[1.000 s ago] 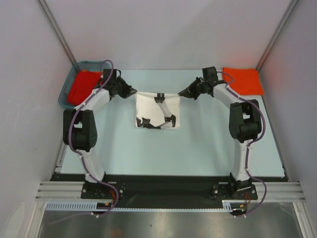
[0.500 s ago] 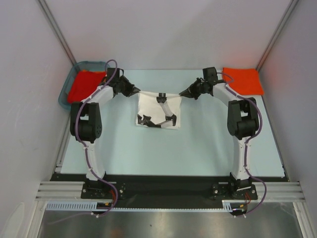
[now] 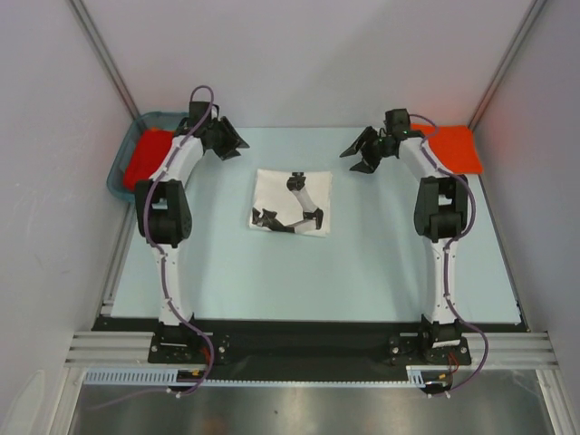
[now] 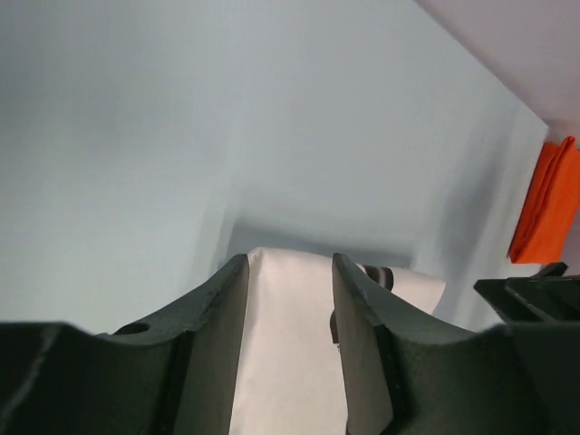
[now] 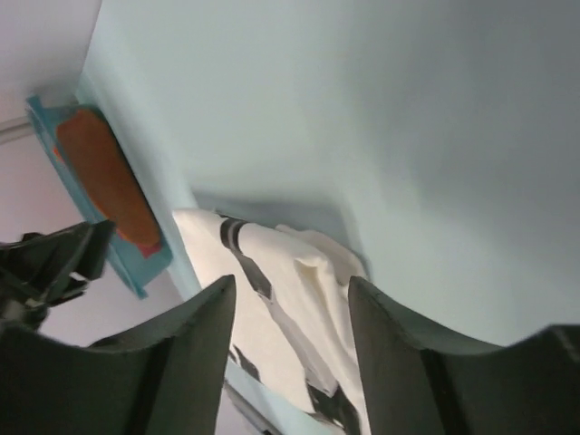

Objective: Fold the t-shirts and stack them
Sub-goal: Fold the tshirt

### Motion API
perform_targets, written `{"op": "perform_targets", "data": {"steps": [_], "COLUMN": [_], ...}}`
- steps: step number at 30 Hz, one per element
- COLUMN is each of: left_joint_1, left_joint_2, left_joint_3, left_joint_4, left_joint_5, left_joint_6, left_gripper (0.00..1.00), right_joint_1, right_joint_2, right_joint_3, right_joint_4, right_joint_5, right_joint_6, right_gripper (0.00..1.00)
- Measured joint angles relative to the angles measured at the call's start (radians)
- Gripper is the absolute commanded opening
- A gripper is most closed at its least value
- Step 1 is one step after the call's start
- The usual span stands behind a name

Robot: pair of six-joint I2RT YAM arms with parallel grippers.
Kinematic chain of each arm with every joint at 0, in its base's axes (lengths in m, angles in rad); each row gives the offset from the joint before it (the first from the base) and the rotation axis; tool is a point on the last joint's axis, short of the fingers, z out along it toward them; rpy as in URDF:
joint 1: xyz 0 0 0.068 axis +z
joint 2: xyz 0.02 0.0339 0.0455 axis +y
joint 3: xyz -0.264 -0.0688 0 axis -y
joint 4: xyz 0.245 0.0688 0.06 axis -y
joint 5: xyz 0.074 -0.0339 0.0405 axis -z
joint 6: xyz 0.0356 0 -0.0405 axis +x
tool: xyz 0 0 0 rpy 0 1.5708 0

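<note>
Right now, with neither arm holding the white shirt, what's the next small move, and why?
Probably lower the right gripper to the white t-shirt: it lies folded and free, and a folded orange t-shirt sits far right for stacking.

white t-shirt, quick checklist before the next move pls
1. Left gripper open, holding nothing: ok
2. Right gripper open, holding nothing: ok
3. White t-shirt folded, lying on the table, apart from both grippers: ok
4. Its far edge lies flat: cannot tell; the right wrist view shows a small raised fold there
5. Folded orange t-shirt at the far right corner, nothing on top of it: ok
6. All shirts stacked: not ok; the white one lies mid-table and a red t-shirt sits in the teal basket
</note>
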Motion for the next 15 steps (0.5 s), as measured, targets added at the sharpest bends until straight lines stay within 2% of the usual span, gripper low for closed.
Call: {"op": "perform_targets", "data": {"steps": [2, 4, 7, 9, 10, 15], "left_joint_1": [0.003, 0.003, -0.006, -0.03, -0.048, -0.132], "left_joint_2": [-0.055, -0.178, -0.358, -0.43, -0.438, -0.314], "left_joint_3": [-0.029, -0.185, -0.437, -0.582, -0.627, -0.688], "left_joint_4": [-0.006, 0.033, 0.123, 0.279, 0.35, 0.596], "left_joint_5": [0.0, 0.03, 0.134, 0.226, 0.265, 0.391], "left_joint_6": [0.049, 0.076, 0.067, 0.027, 0.006, -0.069], "left_gripper": [0.49, 0.49, 0.45, 0.42, 0.41, 0.36], "right_joint_1": [-0.025, -0.044, -0.039, -0.014, 0.006, 0.108], "right_joint_2": [-0.006, -0.049, -0.159, -0.2, -0.206, -0.133], "right_joint_3": [0.04, 0.006, -0.167, -0.264, -0.302, -0.383], "right_joint_4": [-0.059, -0.069, 0.013, 0.122, 0.186, 0.483], "right_joint_5": [0.013, 0.015, -0.049, -0.105, -0.132, -0.213], "right_joint_6": [-0.094, -0.169, -0.198, -0.169, -0.146, 0.006], "right_gripper": [0.7, 0.68, 0.56, 0.49, 0.4, 0.24]}}
